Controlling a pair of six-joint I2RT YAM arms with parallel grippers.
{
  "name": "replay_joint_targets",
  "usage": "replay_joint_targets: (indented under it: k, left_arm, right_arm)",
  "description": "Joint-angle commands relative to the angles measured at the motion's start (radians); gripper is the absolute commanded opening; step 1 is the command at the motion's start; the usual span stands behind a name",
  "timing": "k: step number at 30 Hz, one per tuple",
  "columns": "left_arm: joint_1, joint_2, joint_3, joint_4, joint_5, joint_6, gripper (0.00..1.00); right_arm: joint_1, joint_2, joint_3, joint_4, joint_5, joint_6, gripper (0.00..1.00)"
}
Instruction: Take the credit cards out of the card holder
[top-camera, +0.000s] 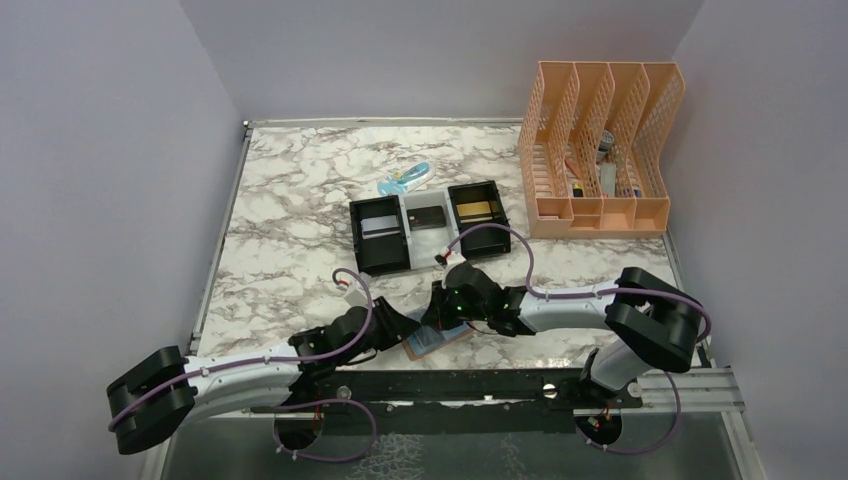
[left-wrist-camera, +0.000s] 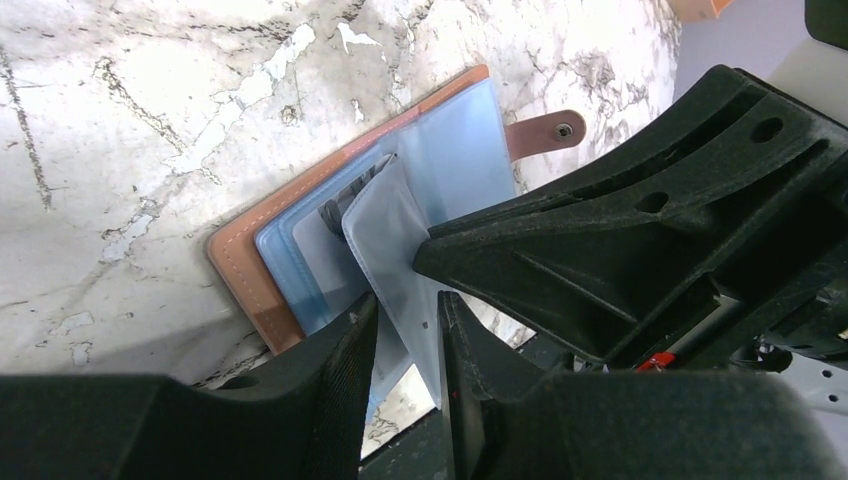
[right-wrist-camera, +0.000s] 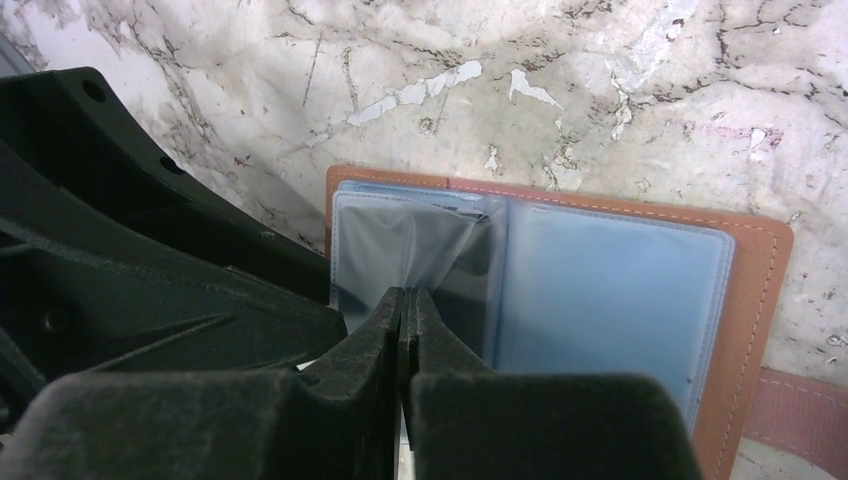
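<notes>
Card holder (top-camera: 437, 341) lies open on the marble table (top-camera: 290, 220) at the near edge, between both arms. The right gripper (right-wrist-camera: 405, 300) is pinched tight on one clear leaf (right-wrist-camera: 420, 250); the left gripper (left-wrist-camera: 407, 305) has its jaws narrow with film showing in the gap, and you can't tell whether it bites. Expect a light, floppy thing: soft tan leather cover with limp, slick blue-grey film pockets that will likely drag the whole wallet up, so pin the cover and take any card by its stiff exposed edge. Three credit cards (top-camera: 428, 215), thin, rigid and smooth, lie in the tray (top-camera: 356, 240) well apart; whether a pocket holds another is unclear.
</notes>
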Motion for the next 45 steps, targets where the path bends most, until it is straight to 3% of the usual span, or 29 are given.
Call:
replay_joint_targets:
  k: [1,5,9,14,15,23,37,45]
  left_arm:
    - [-0.005,0.030,0.011,0.058,-0.026,-0.003,0.29]
    - [-0.005,0.053,0.022,0.068,-0.029,0.004,0.21]
    - [-0.005,0.054,0.024,0.072,-0.038,0.010,0.16]
    - [-0.005,0.060,0.033,0.082,-0.034,0.030,0.22]
    - [-0.005,0.082,0.051,0.103,-0.012,0.055,0.31]
    - [-0.005,0.189,0.140,0.146,0.053,0.133,0.44]
    - [-0.009,0.442,0.287,0.183,0.100,0.181,0.45]
    - [-0.009,0.461,0.267,0.279,0.101,0.161,0.49]
  right_arm:
    - [-0.005,-0.025,-0.002,0.036,-0.029,0.006,0.02]
    - [-0.005,-0.039,-0.003,0.033,-0.030,0.006,0.05]
    - [-0.008,-0.067,0.002,0.003,-0.015,-0.003,0.18]
    - [-0.020,-0.119,0.016,-0.087,0.056,-0.034,0.35]
    - [-0.051,-0.162,0.006,-0.154,0.122,-0.050,0.38]
    - [-0.174,-0.269,-0.055,-0.197,0.133,-0.084,0.38]
    - [-0.244,-0.453,-0.149,-0.228,0.199,-0.068,0.42]
    - [-0.245,-0.523,-0.194,-0.183,0.125,-0.073,0.45]
